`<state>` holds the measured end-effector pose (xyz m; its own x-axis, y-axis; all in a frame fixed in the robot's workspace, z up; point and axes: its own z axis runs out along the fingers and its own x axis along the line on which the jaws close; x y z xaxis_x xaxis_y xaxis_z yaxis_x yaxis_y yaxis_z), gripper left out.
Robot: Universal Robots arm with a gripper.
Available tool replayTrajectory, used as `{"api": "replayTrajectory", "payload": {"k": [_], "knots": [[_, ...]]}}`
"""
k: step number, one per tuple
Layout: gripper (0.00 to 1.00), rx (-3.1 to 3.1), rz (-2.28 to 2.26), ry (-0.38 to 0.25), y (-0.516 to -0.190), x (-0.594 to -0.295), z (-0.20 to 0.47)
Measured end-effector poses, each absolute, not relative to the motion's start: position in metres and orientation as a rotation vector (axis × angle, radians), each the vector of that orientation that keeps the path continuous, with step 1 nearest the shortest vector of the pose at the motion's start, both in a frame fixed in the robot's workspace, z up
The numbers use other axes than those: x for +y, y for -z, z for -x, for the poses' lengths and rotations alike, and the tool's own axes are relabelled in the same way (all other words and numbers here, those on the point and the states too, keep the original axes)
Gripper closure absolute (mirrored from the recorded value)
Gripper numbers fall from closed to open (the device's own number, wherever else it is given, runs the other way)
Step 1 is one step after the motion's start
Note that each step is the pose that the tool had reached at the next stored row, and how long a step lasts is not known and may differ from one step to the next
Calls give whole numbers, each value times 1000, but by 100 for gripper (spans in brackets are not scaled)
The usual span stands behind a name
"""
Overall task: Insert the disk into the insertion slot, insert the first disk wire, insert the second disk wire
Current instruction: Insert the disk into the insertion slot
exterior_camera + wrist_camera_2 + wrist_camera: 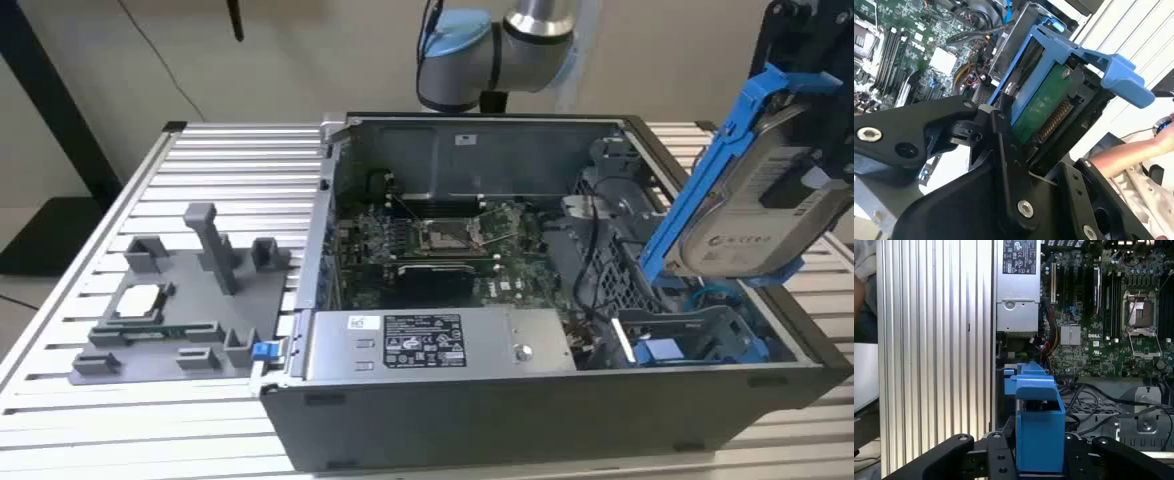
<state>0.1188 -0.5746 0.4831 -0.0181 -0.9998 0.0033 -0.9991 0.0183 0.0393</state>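
My gripper point(805, 165) is shut on the disk point(755, 215), a silver drive in a bright blue carrier, and holds it tilted above the exterior view's right end of the open computer case. In the second wrist view the black fingers point(1004, 150) clamp the disk point(1046, 107), whose green board faces the camera. In the first wrist view the disk's blue carrier point(1040, 440) sits between the fingers. The insertion slot point(694, 345), a grey bay with blue rails, lies below the disk in the case's near corner. Black wires point(1089, 405) and a blue wire point(711, 294) lie loose beside it.
The case holds a green motherboard point(441, 240) and a silver power supply point(427, 345). A grey fixture point(187, 300) with small parts stands on the ribbed table at the exterior view's left. A person's arm point(1134, 152) reaches in near the gripper.
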Motion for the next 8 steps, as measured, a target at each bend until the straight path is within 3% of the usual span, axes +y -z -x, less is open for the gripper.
{"api": "replayTrajectory", "payload": {"k": [8], "knots": [[0, -2220, -2180, 40, -483, -575, -119]]}}
